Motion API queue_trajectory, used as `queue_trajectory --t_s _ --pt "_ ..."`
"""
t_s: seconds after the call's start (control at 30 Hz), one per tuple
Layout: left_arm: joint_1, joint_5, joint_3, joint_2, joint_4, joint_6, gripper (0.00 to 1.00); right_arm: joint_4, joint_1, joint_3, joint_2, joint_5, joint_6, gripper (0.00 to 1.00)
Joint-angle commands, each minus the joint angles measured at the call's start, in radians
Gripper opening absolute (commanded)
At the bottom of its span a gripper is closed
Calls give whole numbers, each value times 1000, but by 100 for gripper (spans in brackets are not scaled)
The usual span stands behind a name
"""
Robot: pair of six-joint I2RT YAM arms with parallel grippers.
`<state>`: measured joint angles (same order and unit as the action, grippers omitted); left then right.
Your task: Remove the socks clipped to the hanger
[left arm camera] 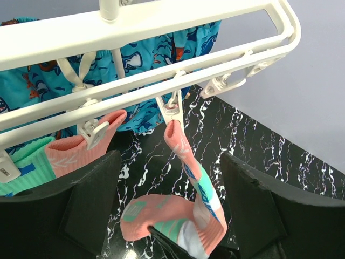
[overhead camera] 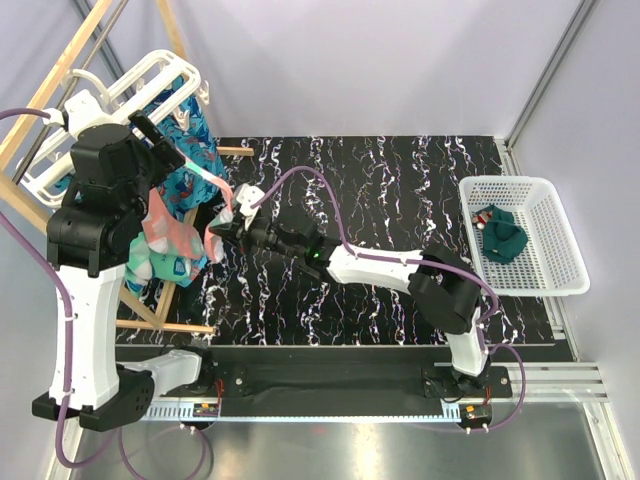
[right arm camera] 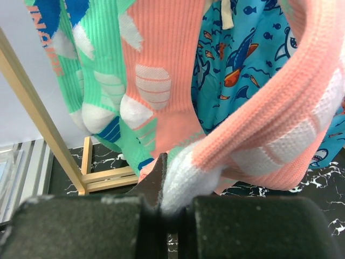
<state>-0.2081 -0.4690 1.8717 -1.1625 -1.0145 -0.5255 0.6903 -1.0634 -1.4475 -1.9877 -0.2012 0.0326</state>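
The white hanger [overhead camera: 150,75] hangs at the far left and fills the top of the left wrist view [left arm camera: 161,21]. A coral-pink sock [left arm camera: 178,216] hangs from one clip [left arm camera: 172,110] and is stretched toward my right gripper [overhead camera: 222,228]. That gripper [right arm camera: 167,202] is shut on the sock's white heel [right arm camera: 188,178]. My left gripper [overhead camera: 150,135] is up by the hanger, open and empty [left arm camera: 170,178], with its fingers either side of the stretched sock but apart from it. More coral [right arm camera: 156,65], mint-green [right arm camera: 97,65] and blue patterned [right arm camera: 242,54] socks stay clipped.
A white mesh basket [overhead camera: 560,280] at the right holds a dark teal sock [overhead camera: 503,235]. The wooden pole frame [overhead camera: 60,70] stands at the left, its foot on the black marbled table [overhead camera: 400,190]. A wooden leg [right arm camera: 38,113] runs left of the hanging socks.
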Motion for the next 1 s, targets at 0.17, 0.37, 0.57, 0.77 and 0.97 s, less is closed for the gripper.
queue_trajectory --t_s 0.17,0.37,0.57,0.77,0.97 --pt "15 -7 -6 -9 88 -31 74 130 6 64 101 -73 32 0" --pt "15 -3 -26 -14 99 -47 71 146 6 85 113 -83 49 0" --pt "15 -37 -48 -16 126 -42 68 149 5 95 118 -98 55 0" --pt "21 -68 -57 -28 158 -44 62 149 6 101 121 -107 55 0" --pt "27 -68 -83 -28 192 -48 61 156 5 105 124 -110 46 0"
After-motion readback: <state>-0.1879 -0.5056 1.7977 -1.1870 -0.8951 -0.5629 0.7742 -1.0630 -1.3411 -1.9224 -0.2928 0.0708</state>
